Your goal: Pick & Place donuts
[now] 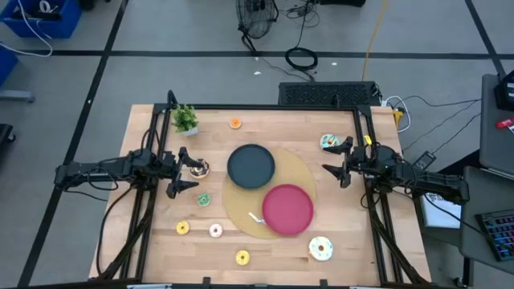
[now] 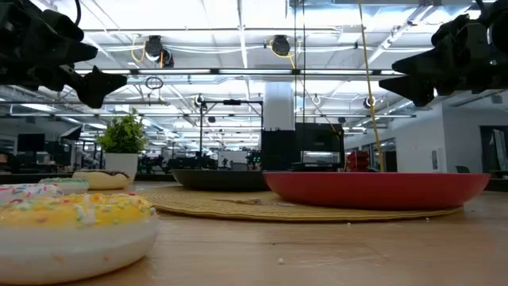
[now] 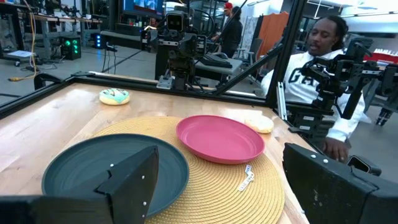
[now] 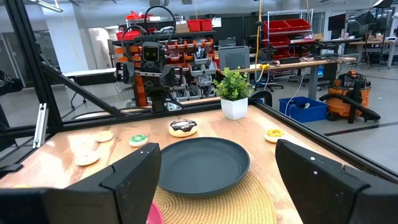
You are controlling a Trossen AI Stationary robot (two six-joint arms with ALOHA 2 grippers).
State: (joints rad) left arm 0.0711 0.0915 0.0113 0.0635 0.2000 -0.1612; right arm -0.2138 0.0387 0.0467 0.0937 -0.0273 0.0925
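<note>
From above, donuts lie around the tabletop (image 1: 144, 241): brown donut (image 1: 198, 168) by the left gripper (image 1: 178, 170), mint donut (image 1: 328, 142) by the right gripper (image 1: 337, 160). Both grippers' fingers are spread wide, holding nothing.

Low down, a yellow donut (image 2: 75, 230) sits close.

The left wrist sees a black plate (image 3: 81, 168) and red plate (image 3: 221, 137) on a mat (image 3: 205, 186).

The right wrist sees a plant (image 4: 234, 93).

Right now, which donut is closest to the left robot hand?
The chocolate brown donut, right beside the open left end effector. The small green donut lies farther off, and the rest farther still.
</note>
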